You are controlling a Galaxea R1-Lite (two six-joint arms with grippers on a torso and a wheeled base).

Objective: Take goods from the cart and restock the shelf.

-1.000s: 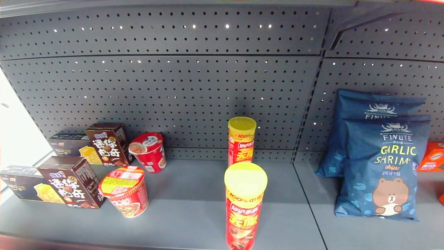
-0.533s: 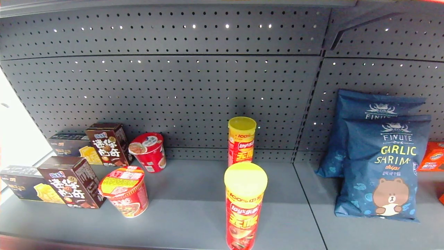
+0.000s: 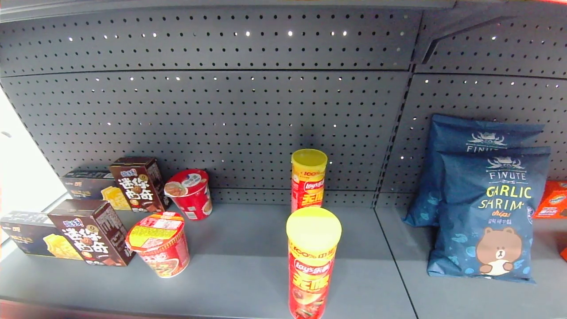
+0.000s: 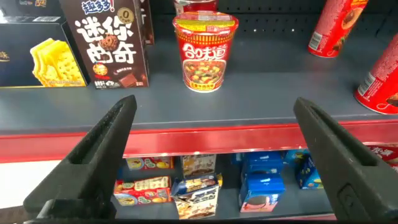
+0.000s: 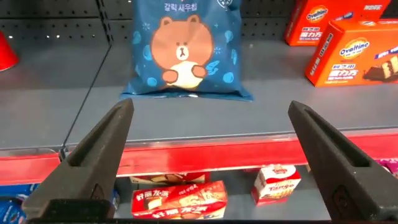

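The grey shelf (image 3: pixel 248 261) holds two red chip tubes with yellow lids, one at the front (image 3: pixel 312 261) and one behind it (image 3: pixel 308 179). Left of them stand two red noodle cups (image 3: pixel 160 249) (image 3: pixel 189 193) and dark snack boxes (image 3: pixel 91 231). Blue chip bags (image 3: pixel 487 212) lean at the right. My left gripper (image 4: pixel 214 155) is open in front of the shelf edge, facing the front noodle cup (image 4: pixel 204 43) and a dark box (image 4: pixel 109 43). My right gripper (image 5: pixel 208 155) is open before the shelf edge, facing the bear-printed blue bag (image 5: pixel 185 50). Neither holds anything.
A red price rail (image 4: pixel 205 140) runs along the shelf front, with a lower shelf of small boxes (image 4: pixel 199 186) beneath it. Orange boxes (image 5: pixel 348 46) stand right of the blue bag. Bare shelf lies between the noodle cups and the chip tubes, backed by a pegboard wall (image 3: pixel 221 115).
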